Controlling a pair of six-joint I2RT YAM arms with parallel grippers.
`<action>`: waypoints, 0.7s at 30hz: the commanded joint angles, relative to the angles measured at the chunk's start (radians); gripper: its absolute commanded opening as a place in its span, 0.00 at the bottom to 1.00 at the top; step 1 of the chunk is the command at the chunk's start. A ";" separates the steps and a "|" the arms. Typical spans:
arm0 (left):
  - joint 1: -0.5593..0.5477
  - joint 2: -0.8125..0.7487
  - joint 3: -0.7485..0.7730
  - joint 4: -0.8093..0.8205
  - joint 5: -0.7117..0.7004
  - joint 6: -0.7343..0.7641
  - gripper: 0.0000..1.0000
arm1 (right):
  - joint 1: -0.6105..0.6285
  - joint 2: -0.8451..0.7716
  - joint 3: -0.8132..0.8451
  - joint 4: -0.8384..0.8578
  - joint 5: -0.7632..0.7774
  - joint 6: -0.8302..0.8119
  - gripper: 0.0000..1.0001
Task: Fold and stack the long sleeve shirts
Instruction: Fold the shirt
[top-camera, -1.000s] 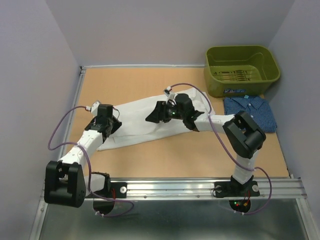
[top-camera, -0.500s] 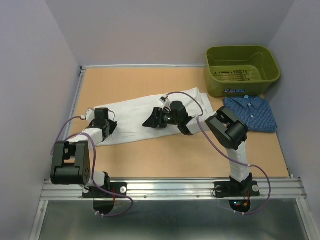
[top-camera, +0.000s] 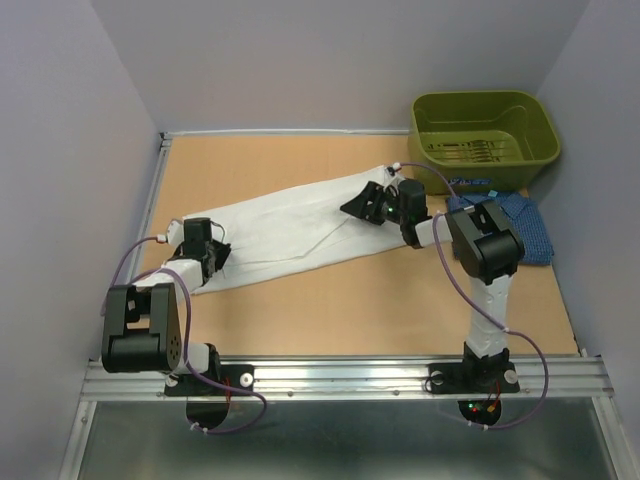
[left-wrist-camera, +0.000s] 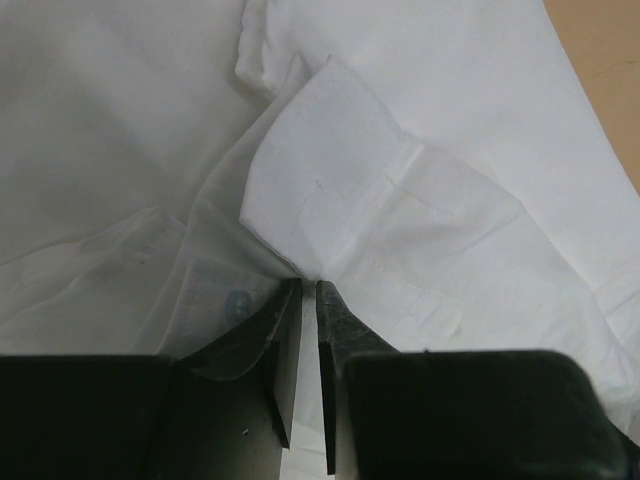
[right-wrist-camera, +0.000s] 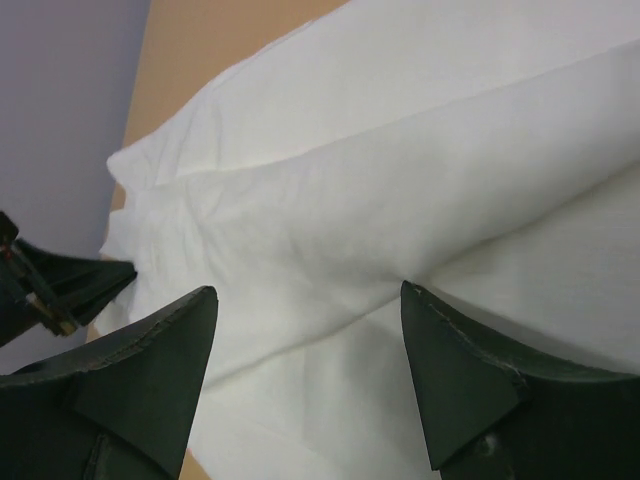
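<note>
Nearest you, on the left of the counter (top-camera: 350, 310), your left tool (top-camera: 207, 252) sits at the near-left end of the white shirt (top-camera: 280, 225). Its wrist camera shows the two fingers (left-wrist-camera: 285, 340) almost together, clamped on a thin fold of that shirt, with a cuff-like flap lying just beyond the tips.

The white shirt lies as a long band running diagonally from that near-left end up toward the far right, flat on the counter, with one edge folded over along its length.

Your right tool (top-camera: 368, 205) is at the shirt's far-right end. Its jaws stand wide apart over a soft ridge of the white cloth. Whether the tips press into the cloth you can't tell from this view.

Just right of that arm, the blue shirt (top-camera: 532, 228) lies folded, collar toward the far side, partly hidden by the arm. Behind it, touching or nearly so, sits the green bin (top-camera: 440, 176) in the far-right corner.
</note>
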 joint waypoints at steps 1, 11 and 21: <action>0.011 -0.022 -0.014 -0.110 -0.036 0.045 0.26 | -0.044 -0.007 0.013 0.033 0.025 -0.071 0.79; 0.006 -0.229 0.072 -0.233 -0.078 0.146 0.67 | -0.046 -0.206 -0.007 -0.341 0.181 -0.350 0.78; -0.066 -0.088 0.127 -0.257 -0.084 0.167 0.72 | -0.024 -0.283 -0.054 -0.565 0.255 -0.463 0.62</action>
